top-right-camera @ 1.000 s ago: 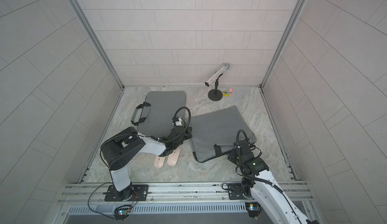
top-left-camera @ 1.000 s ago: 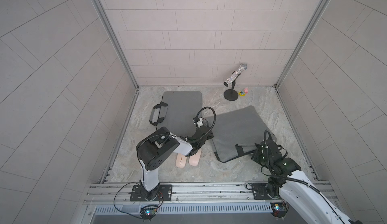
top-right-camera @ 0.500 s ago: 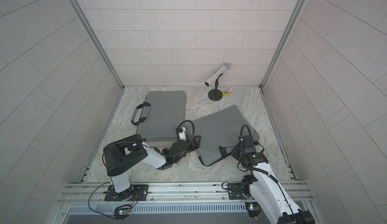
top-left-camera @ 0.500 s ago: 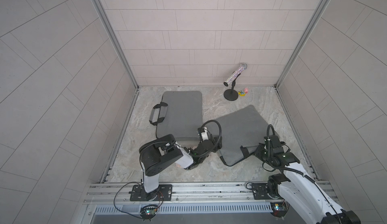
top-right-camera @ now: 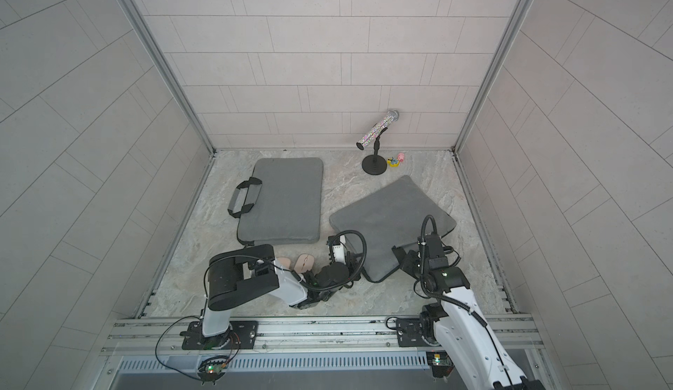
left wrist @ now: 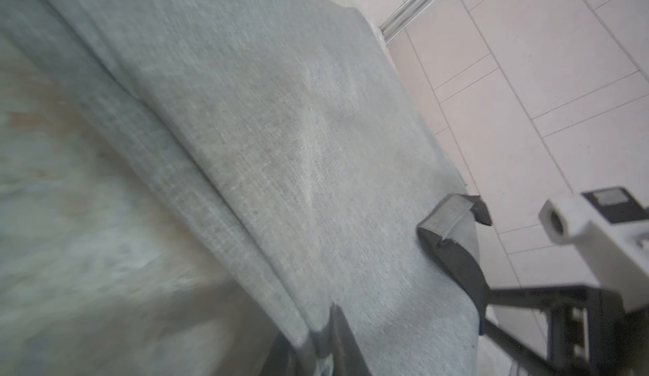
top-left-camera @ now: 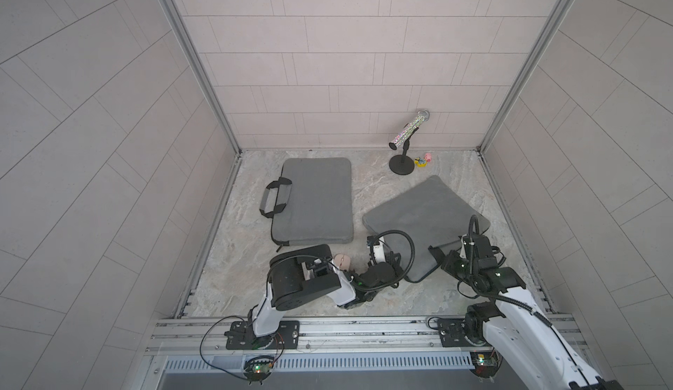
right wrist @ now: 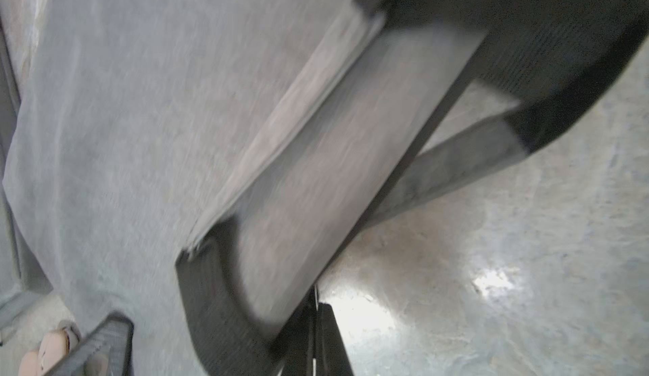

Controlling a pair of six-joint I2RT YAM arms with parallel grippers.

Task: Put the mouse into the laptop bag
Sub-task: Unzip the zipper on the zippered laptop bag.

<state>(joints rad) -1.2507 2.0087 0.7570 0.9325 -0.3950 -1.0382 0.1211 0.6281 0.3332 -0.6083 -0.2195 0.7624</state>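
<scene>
Two pale pink mice [top-right-camera: 305,261] lie side by side on the floor beside my left arm; in a top view only one mouse [top-left-camera: 342,260] shows. The right-hand grey laptop bag [top-left-camera: 426,209] [top-right-camera: 393,209] lies tilted on the floor. My left gripper [top-left-camera: 395,257] [left wrist: 316,342] is shut on the bag's near side edge, with fabric between its fingers. My right gripper [top-left-camera: 442,260] [right wrist: 312,321] is shut on the bag's handle [right wrist: 333,146] and holds it raised. A mouse [right wrist: 52,346] shows in the corner of the right wrist view.
A second grey laptop bag [top-left-camera: 313,202] with a handle lies closed at the back left. A glittery microphone on a black stand [top-left-camera: 402,151] and small toys [top-left-camera: 422,160] stand at the back right. Tiled walls close in three sides.
My left gripper moved to the front and right along the tilted bag's edge, opened and closed on it. My right gripper kept hold of the handle and shifted a little back.
</scene>
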